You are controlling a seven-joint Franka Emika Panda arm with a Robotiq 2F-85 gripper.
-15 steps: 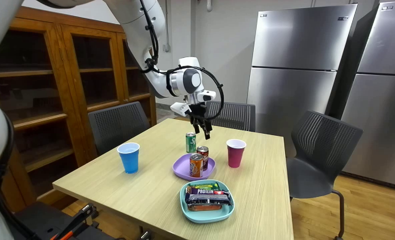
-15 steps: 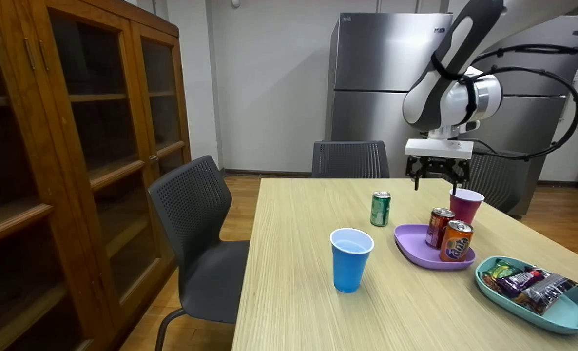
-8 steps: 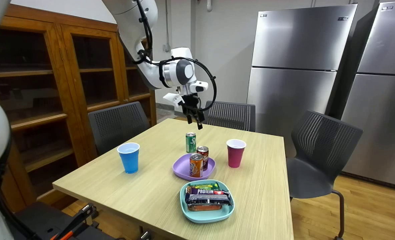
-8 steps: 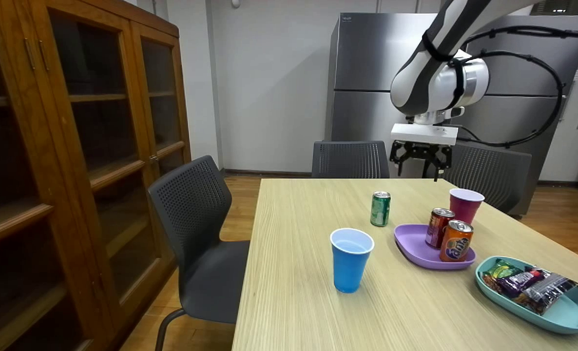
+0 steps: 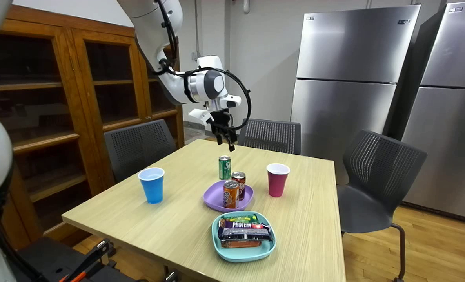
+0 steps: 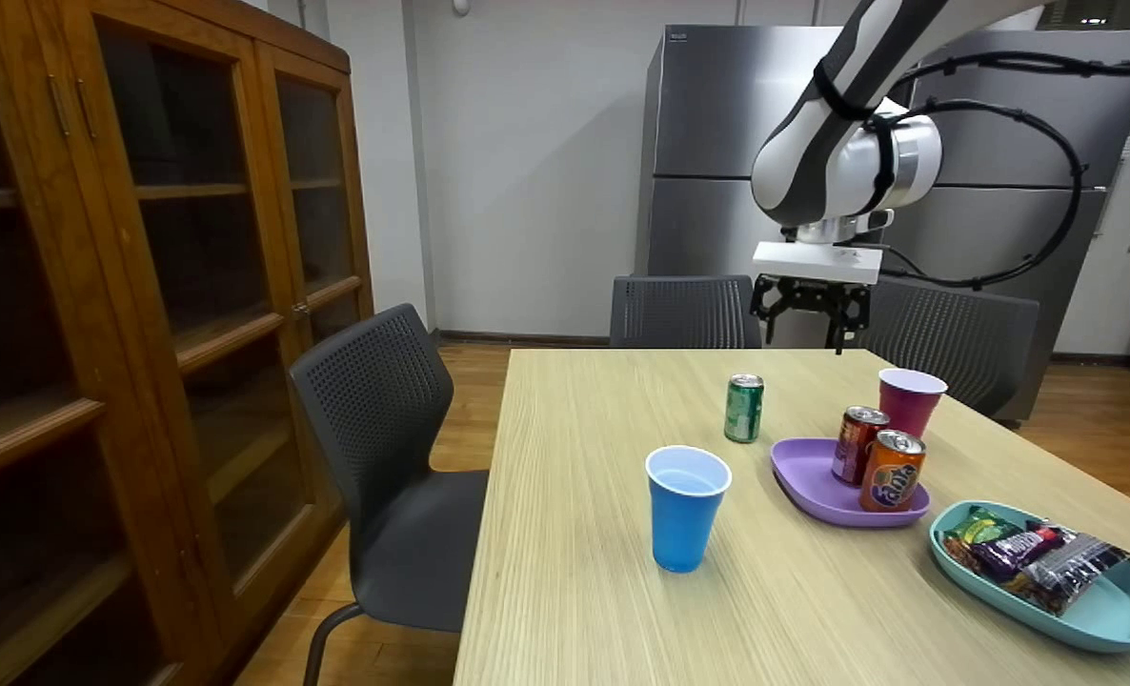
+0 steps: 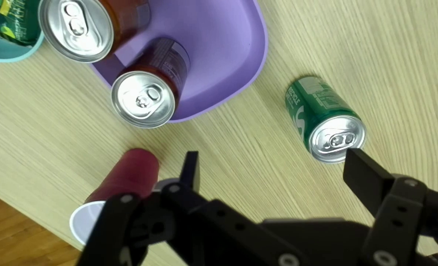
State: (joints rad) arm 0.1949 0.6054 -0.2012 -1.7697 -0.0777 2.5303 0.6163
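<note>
Purple plate (image 7: 219, 48) near green can (image 7: 322, 107), maroon cup (image 7: 128, 175) farther off.

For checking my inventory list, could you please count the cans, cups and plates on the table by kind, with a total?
Cylindrical metal cans: 3 (green can, dark red can, orange can)
Tapered plastic cups: 2 (blue cup, magenta cup)
Rounded-square, plastic-looking plates: 2 (purple plate, teal plate)
Total: 7

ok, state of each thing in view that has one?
gripper: open, holding nothing
green can: upright on table
red can: upright on purple plate
orange can: upright on purple plate
teal plate: holding bars
bars: wrapped
blue cup: upright
red cup: upright
cabinet: visible doors shut
fridges: doors shut
</note>
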